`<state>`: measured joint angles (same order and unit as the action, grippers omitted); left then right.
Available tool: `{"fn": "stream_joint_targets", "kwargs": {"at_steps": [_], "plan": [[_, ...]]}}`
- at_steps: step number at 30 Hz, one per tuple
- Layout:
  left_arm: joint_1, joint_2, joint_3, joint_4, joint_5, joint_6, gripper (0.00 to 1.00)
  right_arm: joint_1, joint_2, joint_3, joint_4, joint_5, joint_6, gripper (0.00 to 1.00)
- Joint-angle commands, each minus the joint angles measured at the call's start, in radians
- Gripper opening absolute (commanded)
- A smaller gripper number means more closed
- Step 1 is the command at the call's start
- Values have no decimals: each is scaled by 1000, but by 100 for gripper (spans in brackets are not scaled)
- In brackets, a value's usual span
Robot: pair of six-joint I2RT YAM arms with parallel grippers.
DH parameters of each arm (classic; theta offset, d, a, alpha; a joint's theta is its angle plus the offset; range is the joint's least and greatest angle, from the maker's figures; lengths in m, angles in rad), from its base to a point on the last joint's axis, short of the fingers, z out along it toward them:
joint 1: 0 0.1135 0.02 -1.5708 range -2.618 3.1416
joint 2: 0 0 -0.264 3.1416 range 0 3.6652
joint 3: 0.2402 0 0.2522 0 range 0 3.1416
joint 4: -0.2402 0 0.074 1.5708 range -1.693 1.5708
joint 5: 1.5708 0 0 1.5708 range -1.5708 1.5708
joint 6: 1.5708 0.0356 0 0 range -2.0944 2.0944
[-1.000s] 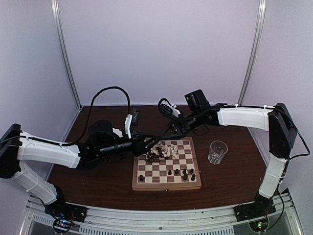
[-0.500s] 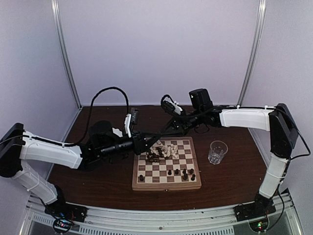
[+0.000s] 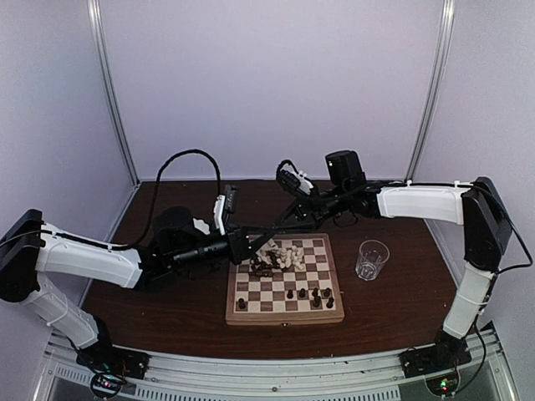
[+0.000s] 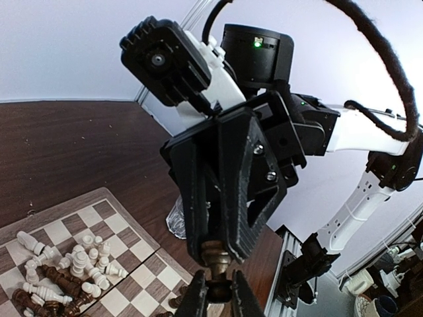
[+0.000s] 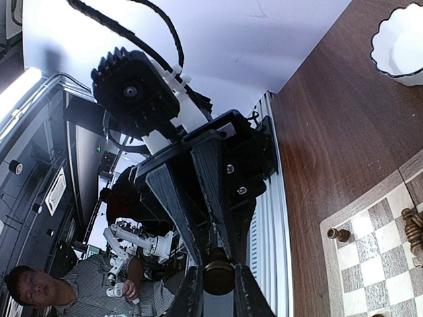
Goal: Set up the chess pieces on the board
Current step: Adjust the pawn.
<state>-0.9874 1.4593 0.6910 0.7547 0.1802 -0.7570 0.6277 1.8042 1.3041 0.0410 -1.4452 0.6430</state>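
Wooden board [image 3: 284,317] barely set up, with most chess pieces [image 3: 277,256] heaped on its far rows.
At left, we see the left gripper [image 4: 218,300] narrowed onto a dark piece [image 5: 218,277] above the board's far-left corner, the right gripper [image 5: 219,297] pinching the same piece tip to tip. Rightward, only a few dark men [image 3: 303,294] stand on the near rows, so we judge nearly all placing remains.

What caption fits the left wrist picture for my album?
Left end effector and right end effector pinch one brown chess piece near the board.
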Motion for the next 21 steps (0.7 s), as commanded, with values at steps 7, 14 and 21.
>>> {"fn": "stream_joint_targets", "kwargs": {"at_steps": [7,14,21], "plan": [[-3,-29,33,-66,6,42,6,-18,-41,-13,29,-1,-19,21],[25,-111,153,-470,22,121,5,-135,-97,35,-330,53,-326,38],[131,-34,512,-1252,124,289,4,-184,-243,69,-875,513,-970,42]]}}
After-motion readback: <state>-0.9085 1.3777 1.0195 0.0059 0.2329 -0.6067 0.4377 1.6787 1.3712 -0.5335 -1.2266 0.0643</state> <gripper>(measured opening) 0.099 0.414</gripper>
